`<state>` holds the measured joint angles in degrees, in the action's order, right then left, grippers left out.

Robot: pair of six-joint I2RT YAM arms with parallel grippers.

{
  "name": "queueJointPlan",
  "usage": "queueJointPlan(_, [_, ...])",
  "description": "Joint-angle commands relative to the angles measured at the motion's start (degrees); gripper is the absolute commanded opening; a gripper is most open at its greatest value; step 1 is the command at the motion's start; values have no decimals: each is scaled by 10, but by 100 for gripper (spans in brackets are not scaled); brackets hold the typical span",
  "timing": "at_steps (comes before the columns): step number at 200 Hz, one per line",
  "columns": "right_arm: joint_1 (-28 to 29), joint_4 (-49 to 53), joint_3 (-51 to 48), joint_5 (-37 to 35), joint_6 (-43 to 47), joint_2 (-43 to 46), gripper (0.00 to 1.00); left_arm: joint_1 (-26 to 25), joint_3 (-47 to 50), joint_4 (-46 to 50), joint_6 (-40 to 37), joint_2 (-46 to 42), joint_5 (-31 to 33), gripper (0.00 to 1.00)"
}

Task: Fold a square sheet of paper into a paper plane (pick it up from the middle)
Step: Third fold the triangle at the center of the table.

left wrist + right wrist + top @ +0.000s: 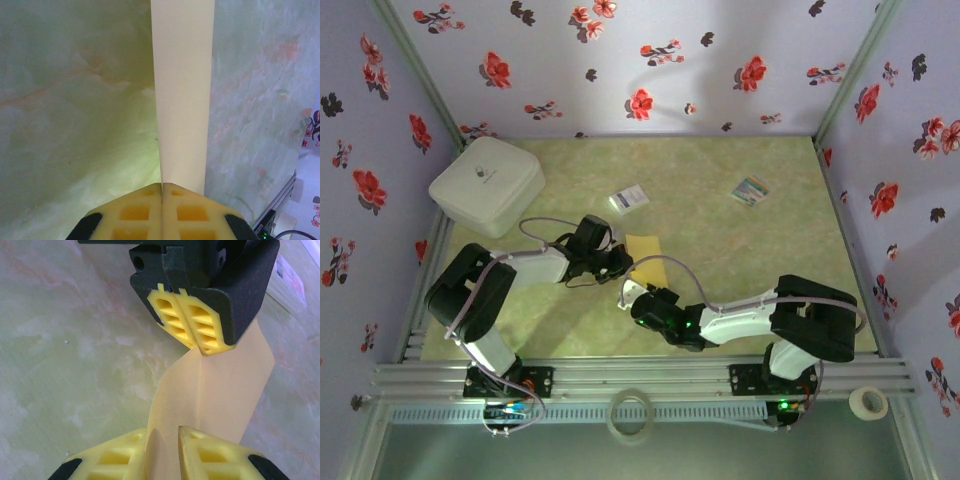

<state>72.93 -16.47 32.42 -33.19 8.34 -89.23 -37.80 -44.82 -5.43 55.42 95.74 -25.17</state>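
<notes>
Left gripper [623, 263] is clamped tight on the sheet of paper [182, 100], a pale yellow-tan sheet folded into a long, narrow, smooth band. Its long axis runs straight out from those fingertips, held up over the middle of the green table [750, 270]. The far end curves in between the right gripper [162, 442] fingers, which are narrowly parted with paper in the gap, not visibly pinched.

Matt square sheet of paper [182, 90]; smooth marbled-look table [75, 125].
</notes>
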Motion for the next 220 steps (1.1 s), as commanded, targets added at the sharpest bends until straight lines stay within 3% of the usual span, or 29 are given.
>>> queueJointPlan(1, [5, 1, -6, 0, -16, 10, 17, 4, 6, -5, 5, -13, -9, 2])
queueJointPlan(54, [4, 11, -2, 1, -25, 13, 4, 4, 5, 0, 0, -14, -9, 4])
queueJointPlan(84, [-6, 31, -2, 37, -54, 24, 0, 8, -2, 37, -21, -23, 1, 21])
queueJointPlan(117, [-48, 64, 2, 146, -131, 53, 0, 12, -12, 91, -46, -49, 34, 30])
queueJointPlan(164, [-114, 112, 27, 339, -202, 62, 0, 19, -18, 134, -64, -89, 83, 33])
queueJointPlan(220, [-146, 104, 45, 456, -256, 38, 0, 21, -29, 134, -71, -99, 81, 29])
